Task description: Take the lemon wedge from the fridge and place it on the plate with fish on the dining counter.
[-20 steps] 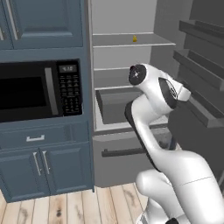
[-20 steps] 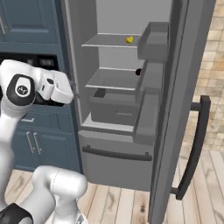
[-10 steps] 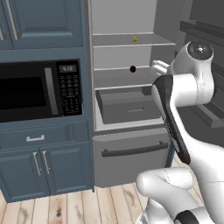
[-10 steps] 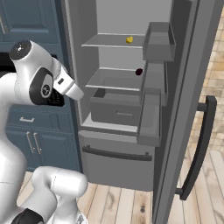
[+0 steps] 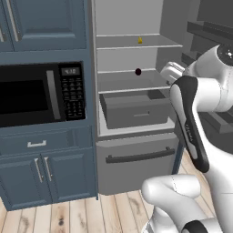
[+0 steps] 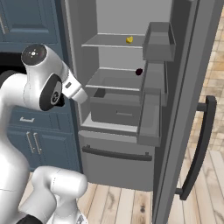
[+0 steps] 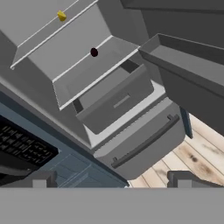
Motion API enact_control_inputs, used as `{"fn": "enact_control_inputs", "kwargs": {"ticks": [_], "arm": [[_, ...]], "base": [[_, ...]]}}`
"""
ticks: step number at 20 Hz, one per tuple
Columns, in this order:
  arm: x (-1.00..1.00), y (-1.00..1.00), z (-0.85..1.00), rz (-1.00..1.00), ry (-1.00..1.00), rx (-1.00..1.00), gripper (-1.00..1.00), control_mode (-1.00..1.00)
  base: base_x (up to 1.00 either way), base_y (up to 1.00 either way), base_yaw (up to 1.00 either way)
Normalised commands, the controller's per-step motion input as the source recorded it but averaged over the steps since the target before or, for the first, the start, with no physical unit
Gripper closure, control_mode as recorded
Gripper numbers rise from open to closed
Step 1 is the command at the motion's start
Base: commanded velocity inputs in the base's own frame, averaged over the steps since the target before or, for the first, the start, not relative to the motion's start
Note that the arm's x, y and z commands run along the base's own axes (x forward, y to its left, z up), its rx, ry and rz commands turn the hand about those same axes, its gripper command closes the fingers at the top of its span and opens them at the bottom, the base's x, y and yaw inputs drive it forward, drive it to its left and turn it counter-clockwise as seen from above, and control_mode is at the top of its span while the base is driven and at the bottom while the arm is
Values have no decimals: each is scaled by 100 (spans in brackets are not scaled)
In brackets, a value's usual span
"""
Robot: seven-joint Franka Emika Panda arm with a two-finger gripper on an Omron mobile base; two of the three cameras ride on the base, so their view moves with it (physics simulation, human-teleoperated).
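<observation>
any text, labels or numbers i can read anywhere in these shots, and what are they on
Microwave control panel: a small display and rows of buttons with pale marks, too small and blurred to read.
Fridge, its shelves and drawer: no label or brand showing.
Blue cabinets: no writing.
Nothing can be quoted as it reads.
</observation>
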Motion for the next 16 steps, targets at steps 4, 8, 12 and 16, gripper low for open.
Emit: {"fn": "enact_control_inputs", "kwargs": {"ticks": [4, 8, 12, 16], "arm": [[0, 0, 0, 0, 0, 0, -100, -100], [0, -1, 0, 0, 0, 0, -100, -100], [1, 0, 0, 0, 0, 0, -100, -100], [3, -12, 0, 0, 0, 0, -100, -100]], "base": [[0, 0, 0], [0, 0, 0], [0, 0, 0], [0, 0, 0]]}}
